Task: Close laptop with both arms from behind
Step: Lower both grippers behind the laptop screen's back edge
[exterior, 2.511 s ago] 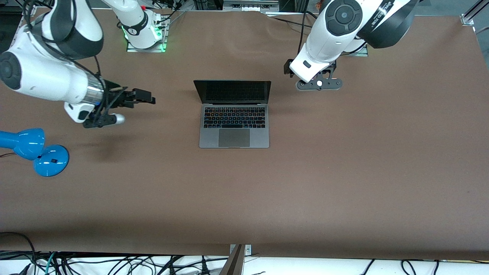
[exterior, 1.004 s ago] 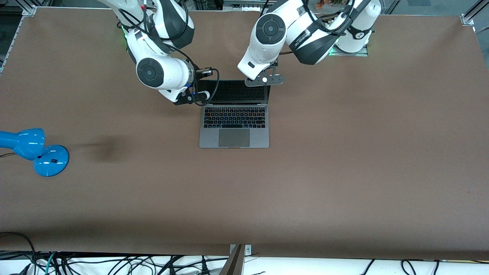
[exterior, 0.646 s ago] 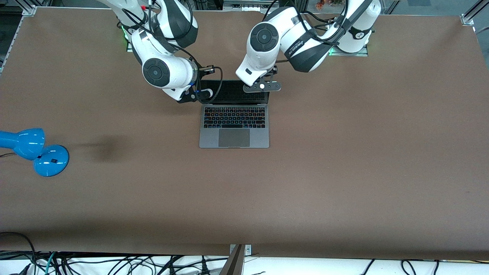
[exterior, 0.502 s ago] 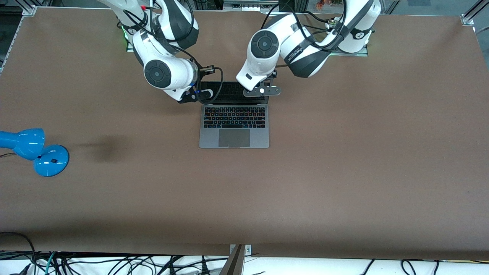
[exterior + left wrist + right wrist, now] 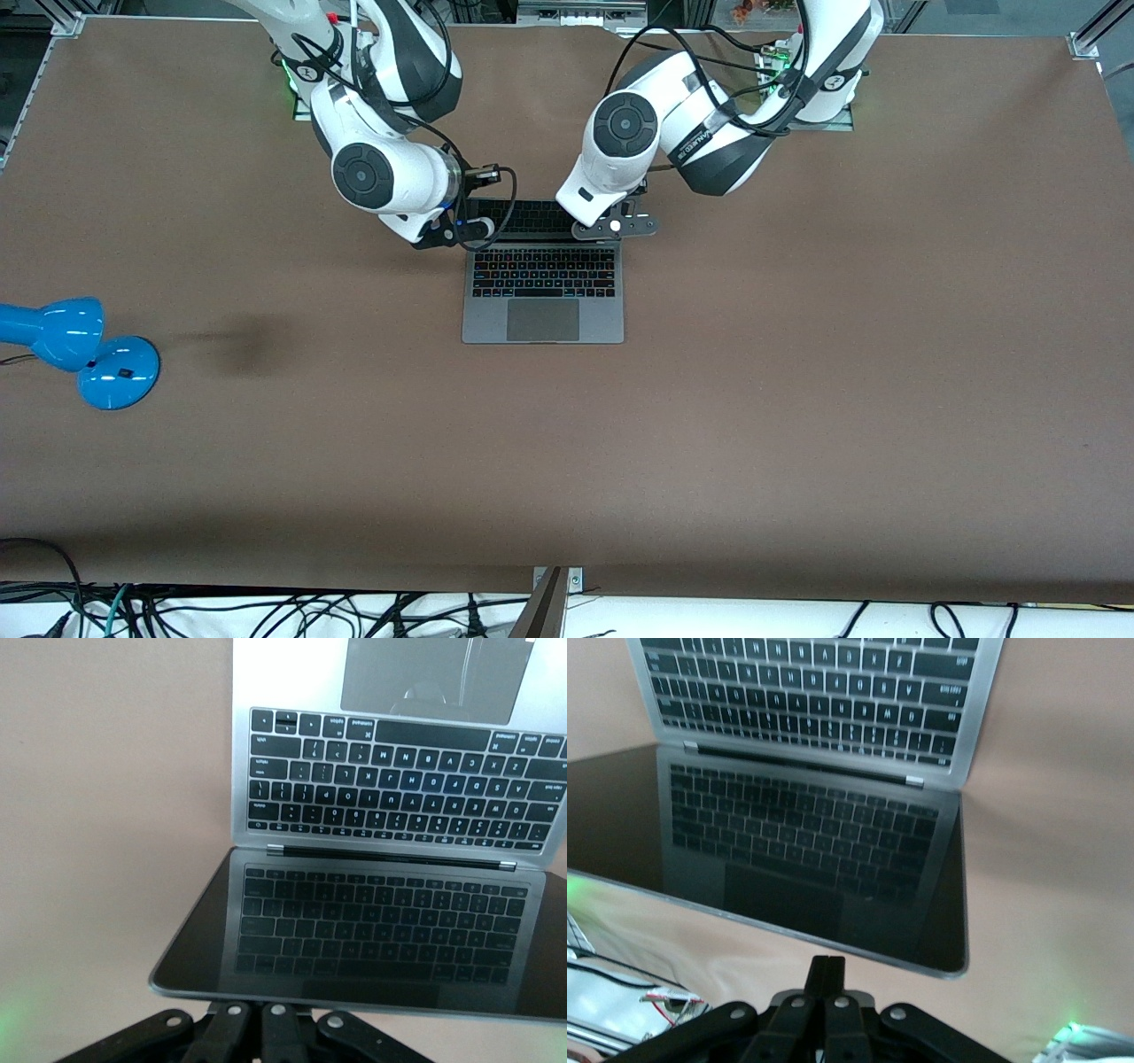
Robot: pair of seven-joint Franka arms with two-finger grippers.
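Both grippers: left gripper [image 5: 251, 1017] and right gripper [image 5: 827, 985], fingers pressed together, are being set against the lid's top edge.
Laptop: the slim space-grey metal laptop [image 5: 542, 292] is being tipped forward, judged partly closed.
Remaining: the lid is still to be lowered flat.

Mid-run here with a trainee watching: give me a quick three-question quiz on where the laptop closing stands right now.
1. True or false: the laptop is already fully closed.
2. Which grippers are at the lid's top edge? A) left gripper only B) right gripper only C) both D) neither
3. Fill in: the blue desk lamp stands toward the ____ arm's end of the table.

Key:
1. False. The screen is tilted partway forward, the keyboard in plain sight and mirrored in the glass.
2. C. Each shut gripper sits at the lid's top edge, one toward each corner; actual contact cannot be made out.
3. Right.
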